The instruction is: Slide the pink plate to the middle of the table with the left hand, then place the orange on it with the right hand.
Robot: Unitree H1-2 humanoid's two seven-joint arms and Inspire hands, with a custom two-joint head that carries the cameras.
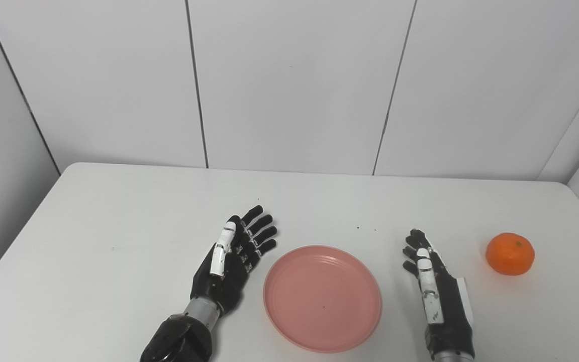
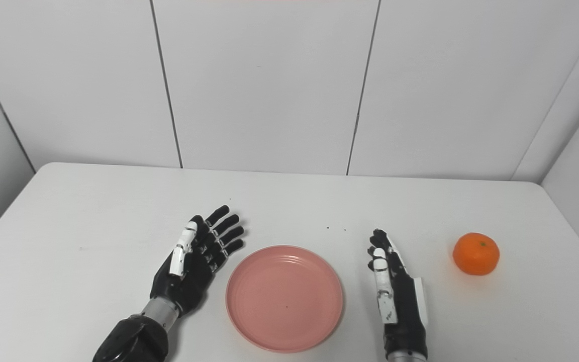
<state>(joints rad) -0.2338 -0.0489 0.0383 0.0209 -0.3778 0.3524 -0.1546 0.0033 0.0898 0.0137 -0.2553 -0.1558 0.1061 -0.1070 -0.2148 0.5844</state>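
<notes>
With the pink plate [image 1: 322, 297] mid-counter [image 1: 118, 211] and both the left robot hand [image 1: 231, 261] and right robot hand [image 1: 432, 286] open and empty, the right should reach right, cupping the orange [image 1: 510, 253] gently.

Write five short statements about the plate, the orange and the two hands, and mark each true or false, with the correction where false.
1. The orange sits on the pink plate. False: it rests on the table, to the right of the right hand, and the plate is empty.
2. The plate lies between the two hands. True.
3. The left hand is closed on the plate's rim. False: its fingers are spread and it lies beside the plate, holding nothing.
4. The right hand holds nothing. True.
5. The plate is blue. False: it is pink.
</notes>
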